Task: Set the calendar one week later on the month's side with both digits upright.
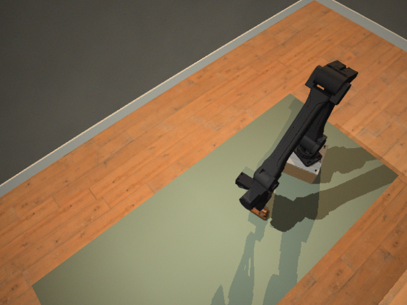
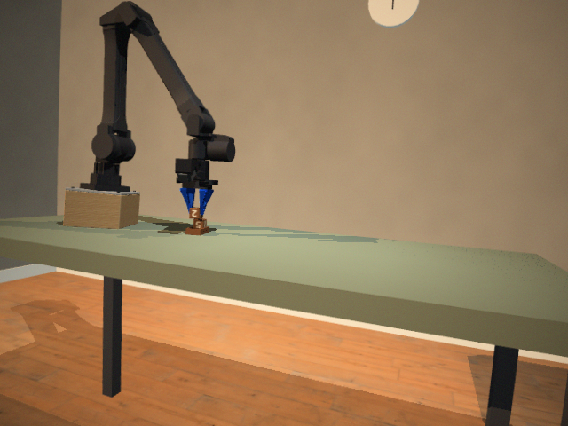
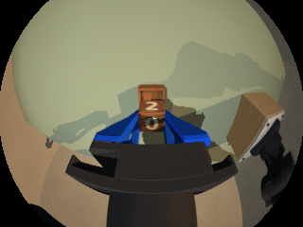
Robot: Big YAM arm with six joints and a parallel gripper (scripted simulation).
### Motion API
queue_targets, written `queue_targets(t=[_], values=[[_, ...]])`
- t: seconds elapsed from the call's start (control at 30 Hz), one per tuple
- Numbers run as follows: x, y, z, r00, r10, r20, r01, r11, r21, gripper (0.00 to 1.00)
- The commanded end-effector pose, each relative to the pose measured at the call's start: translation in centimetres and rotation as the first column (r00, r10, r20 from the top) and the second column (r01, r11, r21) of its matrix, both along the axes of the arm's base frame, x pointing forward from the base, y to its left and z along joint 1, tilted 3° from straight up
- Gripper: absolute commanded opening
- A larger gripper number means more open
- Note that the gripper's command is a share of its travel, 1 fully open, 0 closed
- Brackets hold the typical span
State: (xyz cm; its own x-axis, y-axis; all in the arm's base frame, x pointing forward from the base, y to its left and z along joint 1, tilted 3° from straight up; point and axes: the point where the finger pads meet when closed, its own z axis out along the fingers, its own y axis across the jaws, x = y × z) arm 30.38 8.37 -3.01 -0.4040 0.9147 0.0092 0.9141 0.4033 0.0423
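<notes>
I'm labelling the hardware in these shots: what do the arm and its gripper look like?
The arm is matte black throughout, made of long boxy links with rounded cylindrical joints; no cables or markings can be seen. It stands on a pale wooden block with a light grey top plate. The gripper has a black body and two bright blue jaws tapering to narrow tips.
</notes>
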Motion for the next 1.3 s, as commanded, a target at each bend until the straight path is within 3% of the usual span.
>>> queue_targets(t=[0.0, 1.27], values=[[1.0, 0.6, 0.8, 0.999, 0.004, 0.037, -0.004, 1.0, 0.005, 0.27], [0.9, 0.6, -0.1, 1.0, 0.005, 0.022, -0.005, 1.0, 0.001, 0.27]])
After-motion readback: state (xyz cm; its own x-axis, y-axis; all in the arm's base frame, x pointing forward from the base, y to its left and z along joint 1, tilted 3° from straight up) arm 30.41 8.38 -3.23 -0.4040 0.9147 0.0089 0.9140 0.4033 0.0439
